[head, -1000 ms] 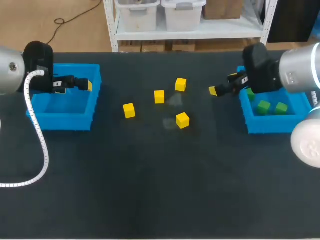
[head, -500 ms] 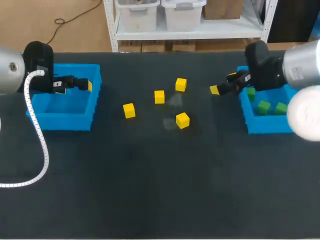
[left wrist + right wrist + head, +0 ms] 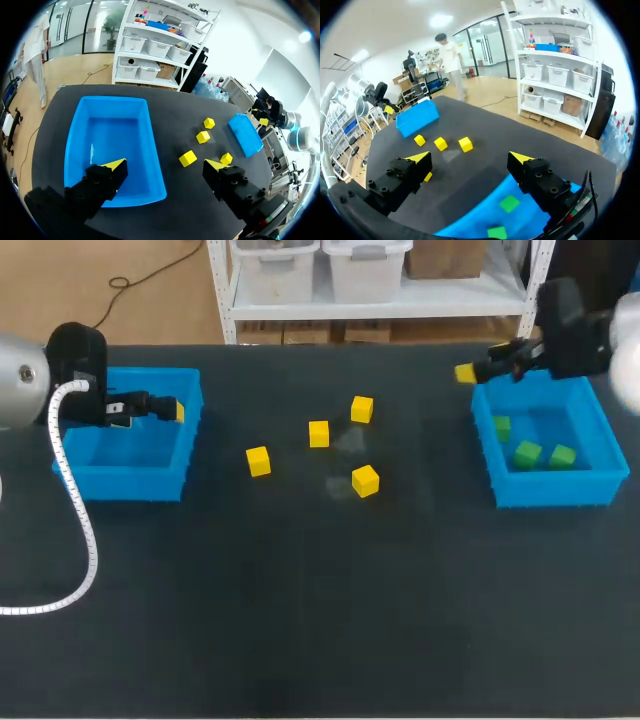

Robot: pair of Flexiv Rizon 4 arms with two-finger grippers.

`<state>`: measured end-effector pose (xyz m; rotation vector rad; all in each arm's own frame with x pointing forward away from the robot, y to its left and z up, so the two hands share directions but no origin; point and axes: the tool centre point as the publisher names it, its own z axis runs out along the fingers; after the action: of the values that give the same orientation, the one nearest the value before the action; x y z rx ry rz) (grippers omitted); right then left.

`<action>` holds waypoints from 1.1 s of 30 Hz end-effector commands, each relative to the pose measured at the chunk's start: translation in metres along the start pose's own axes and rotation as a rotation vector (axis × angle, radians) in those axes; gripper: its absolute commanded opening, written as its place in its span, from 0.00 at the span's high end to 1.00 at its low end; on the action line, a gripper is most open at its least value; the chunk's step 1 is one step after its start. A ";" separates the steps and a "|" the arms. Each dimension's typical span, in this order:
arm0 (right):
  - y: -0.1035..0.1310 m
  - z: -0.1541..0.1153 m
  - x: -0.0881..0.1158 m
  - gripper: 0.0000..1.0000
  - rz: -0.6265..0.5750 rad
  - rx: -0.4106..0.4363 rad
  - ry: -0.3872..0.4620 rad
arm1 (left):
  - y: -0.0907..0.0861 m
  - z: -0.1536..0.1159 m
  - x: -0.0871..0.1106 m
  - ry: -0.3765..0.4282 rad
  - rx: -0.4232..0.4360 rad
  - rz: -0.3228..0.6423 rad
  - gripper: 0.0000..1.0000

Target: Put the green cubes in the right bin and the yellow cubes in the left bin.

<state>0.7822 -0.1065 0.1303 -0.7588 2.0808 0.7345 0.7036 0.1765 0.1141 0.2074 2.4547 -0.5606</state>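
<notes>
Left jaws, wide and empty, over the left bin. Four yellow cubes lie on the table to their right, toward the right bin holding three green cubes; right jaws, wide and empty, at its far corner. The left jaws seem better placed for them.

A black table holds the left bin, right bin and four yellow cubes.

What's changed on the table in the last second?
The right gripper drew back from beside the right bin to its far corner, open and empty. The left gripper, four yellow cubes and three green cubes stayed put.
</notes>
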 end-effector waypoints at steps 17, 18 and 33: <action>-0.020 -0.042 0.023 0.00 0.033 0.031 -0.021 | -0.002 0.000 -0.001 0.003 -0.009 -0.002 0.00; -0.020 -0.042 0.023 0.00 0.033 0.031 -0.021 | -0.002 0.000 -0.001 0.003 -0.009 -0.002 0.00; -0.020 -0.042 0.023 0.00 0.033 0.031 -0.021 | -0.010 0.000 -0.009 0.032 -0.044 0.083 0.00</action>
<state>0.7663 -0.1545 0.1287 -0.6982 2.0875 0.7222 0.7037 0.1763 0.1162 0.2826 2.4387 -0.5176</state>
